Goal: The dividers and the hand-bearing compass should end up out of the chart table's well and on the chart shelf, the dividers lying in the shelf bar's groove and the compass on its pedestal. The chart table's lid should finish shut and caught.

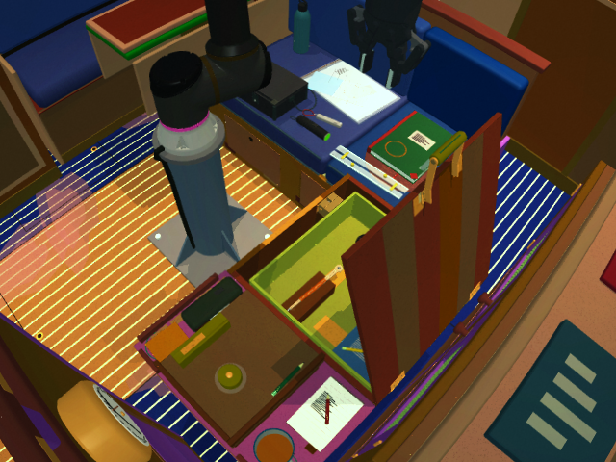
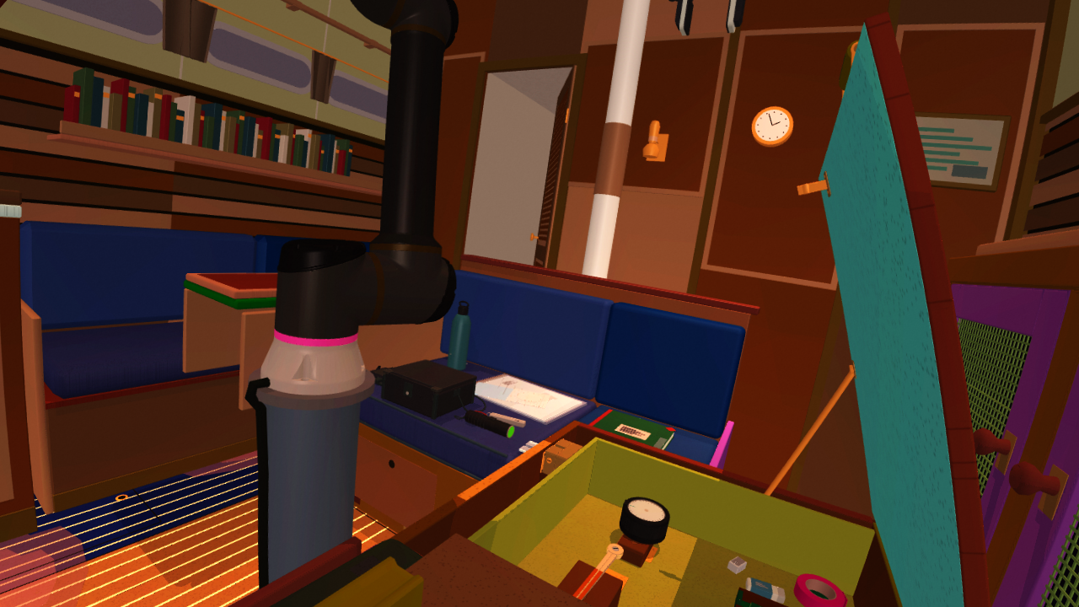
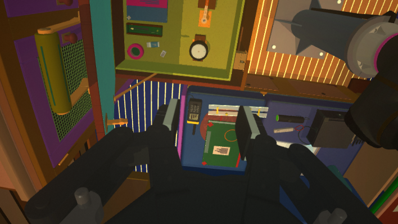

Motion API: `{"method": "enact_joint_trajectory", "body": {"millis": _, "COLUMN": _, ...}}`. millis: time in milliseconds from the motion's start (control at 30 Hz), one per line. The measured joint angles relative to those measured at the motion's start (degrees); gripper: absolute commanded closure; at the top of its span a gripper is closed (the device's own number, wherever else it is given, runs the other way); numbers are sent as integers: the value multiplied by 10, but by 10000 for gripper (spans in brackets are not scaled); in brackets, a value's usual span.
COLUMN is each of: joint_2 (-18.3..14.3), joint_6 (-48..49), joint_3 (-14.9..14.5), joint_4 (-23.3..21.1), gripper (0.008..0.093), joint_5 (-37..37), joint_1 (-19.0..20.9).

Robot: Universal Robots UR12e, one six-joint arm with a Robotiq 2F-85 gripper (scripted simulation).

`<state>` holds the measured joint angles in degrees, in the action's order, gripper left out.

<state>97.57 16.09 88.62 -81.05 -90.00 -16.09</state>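
The hand-bearing compass (image 3: 198, 51), a black drum with a white dial, sits in the green-lined well (image 1: 318, 263) of the chart table, just beyond the orange dividers (image 3: 205, 14) that rest on a brown block (image 1: 309, 294). The table's lid (image 1: 428, 243) stands raised nearly upright, held by a thin stay (image 2: 811, 426). To the left of the well, the brown chart shelf (image 1: 234, 358) carries an olive grooved bar (image 1: 201, 339) and a round pedestal (image 1: 229, 375). My gripper (image 3: 209, 123) hangs high above the blue settee beyond the well's far end, over a green book (image 1: 408, 144). It is open and empty.
The robot's grey base column (image 1: 199, 189) stands on the striped sole beside the table. On the settee lie a black box (image 1: 280, 92), a chart pad (image 1: 351, 89), a torch (image 1: 313, 128) and a bottle (image 1: 301, 27). A tape roll (image 3: 135, 51) and small items share the well.
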Motion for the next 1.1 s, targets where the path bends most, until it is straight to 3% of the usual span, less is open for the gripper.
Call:
{"method": "enact_joint_trajectory", "body": {"millis": 300, "joint_2": 0, "joint_6": 0, "joint_3": 3, "joint_4": -3, "gripper": 494, "joint_5": 0, "joint_1": 0}}
{"method": "enact_joint_trajectory", "body": {"millis": 500, "joint_2": 3, "joint_6": 0, "joint_3": 21, "joint_4": -19, "gripper": 494, "joint_5": 0, "joint_1": 0}}
{"method": "enact_joint_trajectory", "body": {"millis": 733, "joint_2": 6, "joint_6": 0, "joint_3": 67, "joint_4": -62, "gripper": 494, "joint_5": 0, "joint_1": 0}}
{"method": "enact_joint_trajectory", "body": {"millis": 1100, "joint_2": 2, "joint_6": 0, "joint_3": 167, "joint_4": -165, "gripper": 494, "joint_5": 0, "joint_1": 0}}
